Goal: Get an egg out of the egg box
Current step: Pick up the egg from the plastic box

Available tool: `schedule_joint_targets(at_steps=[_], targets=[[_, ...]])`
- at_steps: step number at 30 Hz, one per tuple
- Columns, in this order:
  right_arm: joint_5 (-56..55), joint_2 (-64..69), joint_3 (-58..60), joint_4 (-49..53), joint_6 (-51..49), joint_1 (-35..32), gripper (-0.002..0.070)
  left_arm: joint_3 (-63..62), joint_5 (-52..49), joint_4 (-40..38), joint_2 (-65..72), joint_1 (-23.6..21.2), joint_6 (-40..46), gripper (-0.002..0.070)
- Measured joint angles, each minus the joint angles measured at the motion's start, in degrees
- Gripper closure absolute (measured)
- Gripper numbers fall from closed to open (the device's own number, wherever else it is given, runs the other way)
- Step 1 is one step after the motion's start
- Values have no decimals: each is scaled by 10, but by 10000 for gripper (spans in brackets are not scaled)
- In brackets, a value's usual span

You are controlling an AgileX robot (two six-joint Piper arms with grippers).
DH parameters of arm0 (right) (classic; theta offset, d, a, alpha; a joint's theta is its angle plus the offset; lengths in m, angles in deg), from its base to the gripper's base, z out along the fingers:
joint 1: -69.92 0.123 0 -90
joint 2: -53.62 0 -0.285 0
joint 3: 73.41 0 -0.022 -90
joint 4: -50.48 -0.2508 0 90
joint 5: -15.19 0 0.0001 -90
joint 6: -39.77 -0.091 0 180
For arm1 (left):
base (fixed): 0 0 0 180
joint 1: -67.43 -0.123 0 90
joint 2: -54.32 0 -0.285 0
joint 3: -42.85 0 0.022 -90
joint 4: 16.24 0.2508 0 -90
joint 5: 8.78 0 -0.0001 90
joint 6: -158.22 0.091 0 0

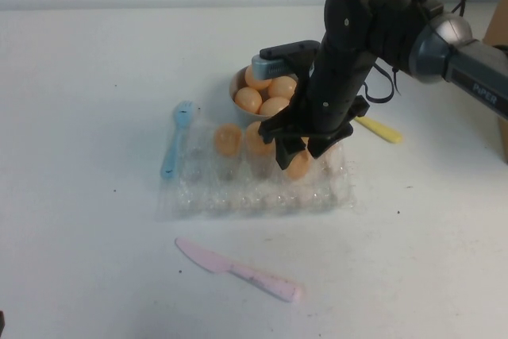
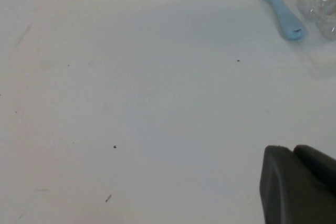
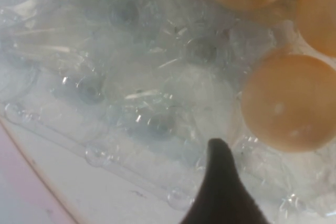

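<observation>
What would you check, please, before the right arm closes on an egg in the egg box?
1. Right gripper over the egg box: ok, it hangs above the tray's right part.
2. Jaws open: ok.
3. Egg between the fingers: ok; in the high view it sits between the two open fingertips, just below them.
4. Neighbouring eggs clear of the fingers: cannot tell, the arm hides them in the high view.
5. Bowl has room: cannot tell, it already holds several eggs.
6. Left gripper out of the way: ok, over bare table away from the tray.
</observation>
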Motion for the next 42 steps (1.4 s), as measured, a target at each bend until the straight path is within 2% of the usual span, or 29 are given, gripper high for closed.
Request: schedule_joint_targets(at_steps=[11,19,29,33,42], targets=[[-10,0,-4,2,-13,0,296,0,0,0,0,0,0,678],[-1,0,-99,71,13,-2,298,0,0,0,0,0,0,678],[2,0,-72,88,73,-50,298,0,0,0,0,0,0,678],[3,1,-71,42,146,-65,298,0,0,0,0,0,0,678],[3,1,-71,-46,432,-90,298,0,0,0,0,0,0,678]])
